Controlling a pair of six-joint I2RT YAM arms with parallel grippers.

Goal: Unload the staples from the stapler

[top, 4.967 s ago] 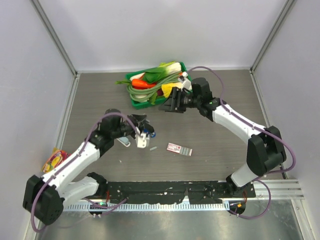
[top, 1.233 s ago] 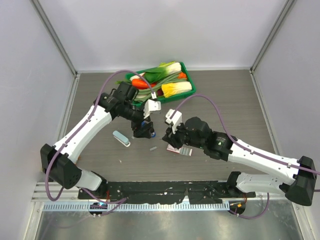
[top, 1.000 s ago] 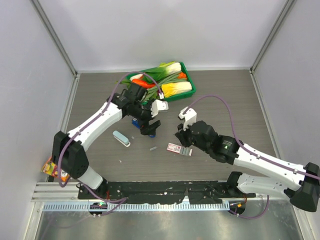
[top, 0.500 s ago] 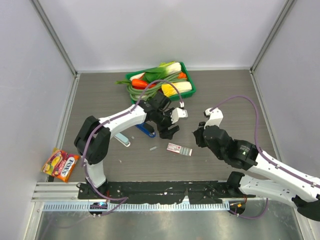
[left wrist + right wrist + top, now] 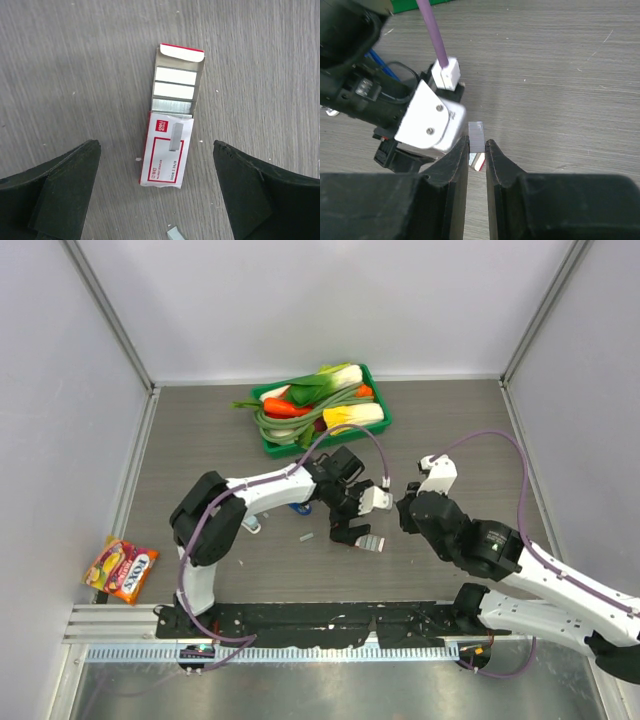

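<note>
The stapler (image 5: 301, 508) lay mid-counter, half under the left arm (image 5: 262, 485), staples (image 5: 306, 536) loose toward the near edge, left gripper (image 5: 156, 147) gaping over the carton (image 5: 165, 167), right gripper (image 5: 477, 145) narrowed near-shut on a small grey strip: unloading looked done, so next, I reckoned, both arms clear away.

A robotics lab test cell: plain white panel walls (image 5: 330, 300), aluminium corner posts (image 5: 110, 315), grey wood-grain table (image 5: 450, 430), slotted rail (image 5: 560, 615) at its near edge.
</note>
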